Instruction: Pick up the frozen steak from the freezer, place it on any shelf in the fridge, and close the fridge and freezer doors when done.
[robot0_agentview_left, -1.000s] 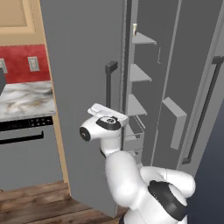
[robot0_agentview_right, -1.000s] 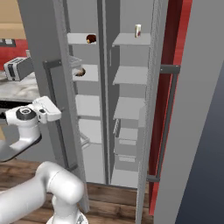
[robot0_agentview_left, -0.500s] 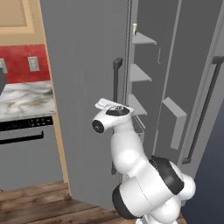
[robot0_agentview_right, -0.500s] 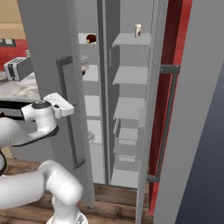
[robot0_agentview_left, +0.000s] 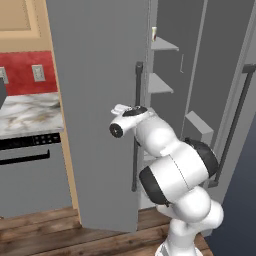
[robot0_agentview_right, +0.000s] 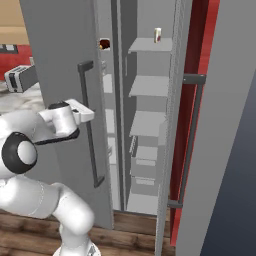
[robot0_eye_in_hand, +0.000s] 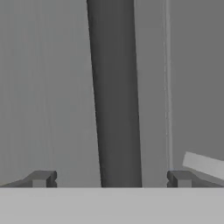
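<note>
Wide grey fridge door panel (robot0_agentview_left: 95, 115) seen ajar, frame centre-left; dark vertical bar handle (robot0_eye_in_hand: 116, 96) framed between gripper (robot0_eye_in_hand: 111, 178) tips; jaws spread wide, nothing gripped; narrow freezer compartment (robot0_agentview_right: 147, 130) stands open, centre.

The freezer shelves (robot0_agentview_right: 149, 86) are stacked vertically; a small pale carton (robot0_agentview_right: 157, 35) stands upright on the top one.

fridge door (robot0_agentview_right: 65, 75) ajar, freezer (robot0_agentview_right: 147, 125) open

I see a grey fridge door (robot0_agentview_left: 95, 115) with a dark handle (robot0_agentview_right: 90, 125), red wall (robot0_agentview_left: 25, 75), marbled counter (robot0_agentview_left: 30, 112).
</note>
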